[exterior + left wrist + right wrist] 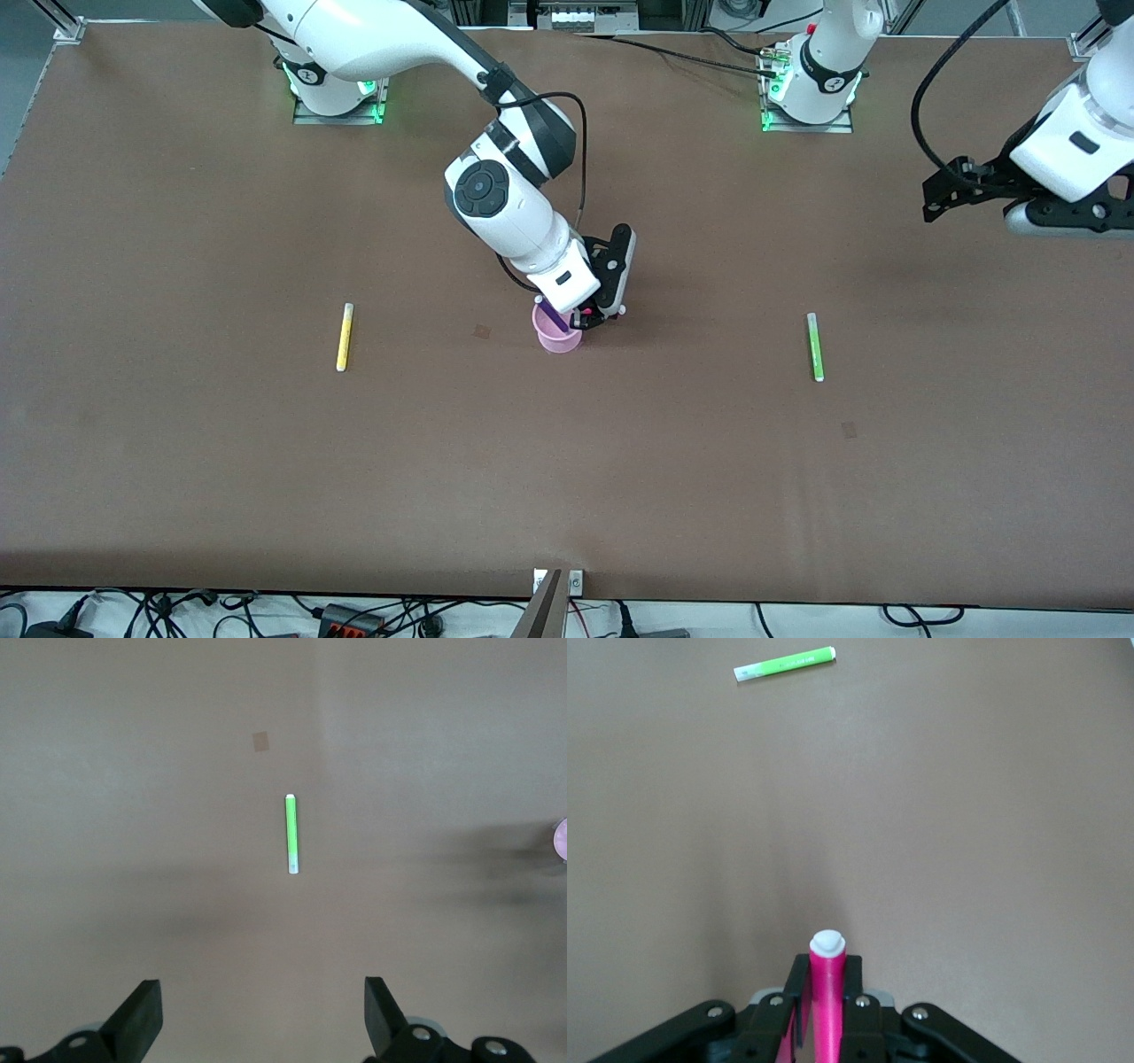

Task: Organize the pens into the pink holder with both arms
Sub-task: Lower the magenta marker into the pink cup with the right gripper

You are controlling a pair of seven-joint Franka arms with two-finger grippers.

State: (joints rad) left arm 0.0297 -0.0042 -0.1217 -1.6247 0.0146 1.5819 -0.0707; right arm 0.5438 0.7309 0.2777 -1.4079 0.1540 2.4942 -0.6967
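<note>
Right wrist view shows the right gripper (824, 1010) clamped on the magenta pen (827, 992), over the pink holder (556, 335) at mid-table; keep it upright, release inside. Left gripper (264, 1019) waits, spread wide.

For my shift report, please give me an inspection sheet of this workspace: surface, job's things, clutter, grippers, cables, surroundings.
Surface: brown table, two small patches.
Job's things: purple pen in pink holder; yellow pen and green pen lie flat; magenta pen is gripped.
Clutter: nothing seen.
Grippers: right gripper shut on magenta pen at holder; left gripper open, waiting over its table end.
Cables: along arms and the table's front edge.
Surroundings: metal frame.
</note>
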